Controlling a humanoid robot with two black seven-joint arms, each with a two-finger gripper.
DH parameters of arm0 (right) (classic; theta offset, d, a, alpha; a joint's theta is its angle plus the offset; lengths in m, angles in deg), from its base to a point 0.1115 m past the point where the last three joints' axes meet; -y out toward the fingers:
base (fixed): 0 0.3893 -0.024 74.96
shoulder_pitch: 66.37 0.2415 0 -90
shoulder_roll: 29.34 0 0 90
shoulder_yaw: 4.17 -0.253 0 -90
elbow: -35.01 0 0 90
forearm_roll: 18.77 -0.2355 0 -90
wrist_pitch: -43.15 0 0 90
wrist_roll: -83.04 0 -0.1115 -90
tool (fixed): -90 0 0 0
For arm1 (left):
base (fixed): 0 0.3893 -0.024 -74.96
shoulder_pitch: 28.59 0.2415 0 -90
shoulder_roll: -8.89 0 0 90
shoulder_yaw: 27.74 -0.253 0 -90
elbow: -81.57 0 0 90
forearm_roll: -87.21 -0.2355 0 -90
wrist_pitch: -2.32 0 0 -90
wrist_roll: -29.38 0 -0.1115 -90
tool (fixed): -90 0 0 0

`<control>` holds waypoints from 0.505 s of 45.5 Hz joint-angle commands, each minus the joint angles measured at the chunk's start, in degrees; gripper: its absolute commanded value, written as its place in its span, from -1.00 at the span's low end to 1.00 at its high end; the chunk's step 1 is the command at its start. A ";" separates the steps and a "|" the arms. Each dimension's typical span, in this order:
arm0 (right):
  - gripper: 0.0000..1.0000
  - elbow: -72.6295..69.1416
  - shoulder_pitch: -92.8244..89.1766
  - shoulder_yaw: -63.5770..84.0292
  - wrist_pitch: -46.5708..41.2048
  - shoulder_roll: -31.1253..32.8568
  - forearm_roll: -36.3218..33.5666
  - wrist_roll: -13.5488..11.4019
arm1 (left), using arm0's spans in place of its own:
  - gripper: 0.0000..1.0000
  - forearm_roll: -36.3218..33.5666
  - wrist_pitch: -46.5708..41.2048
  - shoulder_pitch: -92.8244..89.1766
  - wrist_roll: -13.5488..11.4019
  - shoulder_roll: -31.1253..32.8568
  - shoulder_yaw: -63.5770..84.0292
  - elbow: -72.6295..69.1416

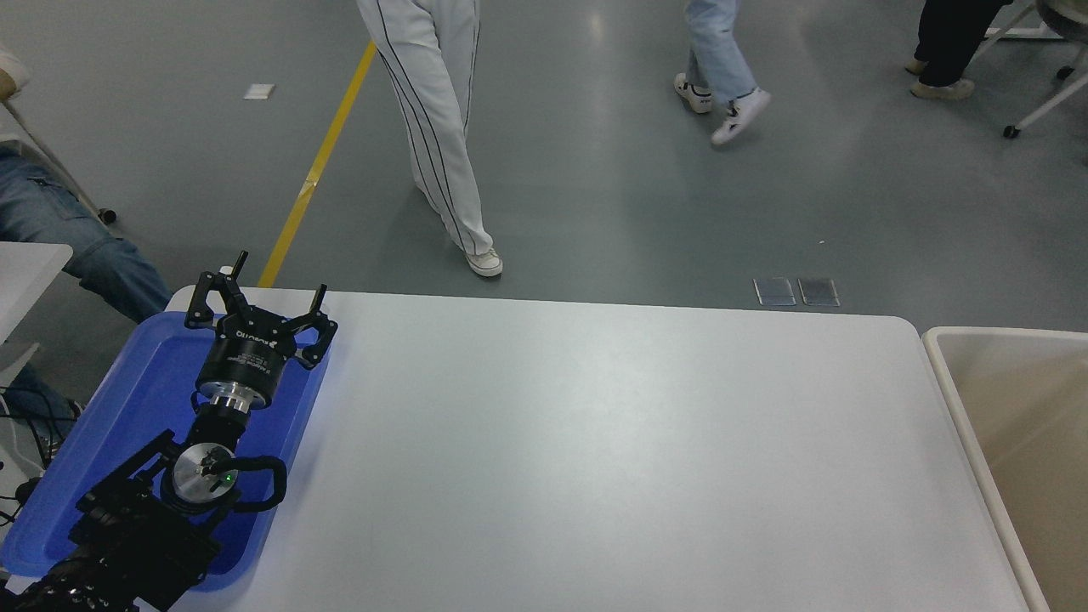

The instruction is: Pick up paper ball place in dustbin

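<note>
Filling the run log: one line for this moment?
left gripper: open, parked over blue tray | right arm: unseen | paper ball: unseen | dustbin: at table's right

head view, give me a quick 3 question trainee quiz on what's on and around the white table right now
1. True or false: a paper ball lies on the white table.
2. Over which thing does the left gripper sit? A) the dustbin B) the blue tray C) the bare table middle
3. Fill in: the dustbin stands at the table's ____ end, as seen in the picture.

Key
1. False: no paper ball shows anywhere in this view, and the right arm is out of the picture too.
2. B: the left gripper, fingers spread open and empty, is over the blue tray at the lower left.
3. Right: only its cream rim and beige inside show at the picture's edge.
</note>
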State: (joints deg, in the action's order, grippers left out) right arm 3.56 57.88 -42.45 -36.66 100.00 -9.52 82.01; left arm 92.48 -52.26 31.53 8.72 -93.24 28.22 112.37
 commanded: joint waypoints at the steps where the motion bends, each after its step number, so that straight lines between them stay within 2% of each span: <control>1: 1.00 -4.85 -2.00 -9.36 -4.65 -1.62 -5.91 7.33 | 1.00 0.00 0.00 0.00 0.00 0.00 -0.07 -0.04; 7: 1.00 -5.29 -3.93 -9.62 -11.94 -3.64 -5.99 16.21 | 1.00 -0.08 0.00 0.00 0.00 0.00 0.02 0.05; 11: 1.00 -5.29 -5.25 -9.88 -16.95 -5.31 -6.43 20.17 | 1.00 0.00 0.00 0.00 0.00 0.00 -0.07 0.05; 18: 1.00 -6.60 -6.66 -9.80 -19.86 -9.53 -8.37 23.43 | 1.00 0.00 0.00 0.00 0.00 0.00 0.02 0.05; 23: 1.00 -9.50 -6.83 -9.79 -17.94 -12.08 -8.19 23.87 | 1.00 0.00 0.00 0.00 0.00 0.00 0.02 0.05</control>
State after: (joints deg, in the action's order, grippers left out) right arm -2.14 52.67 -51.34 -52.29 93.13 -16.39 100.92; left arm 92.46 -52.26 31.53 8.72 -93.24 28.21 112.39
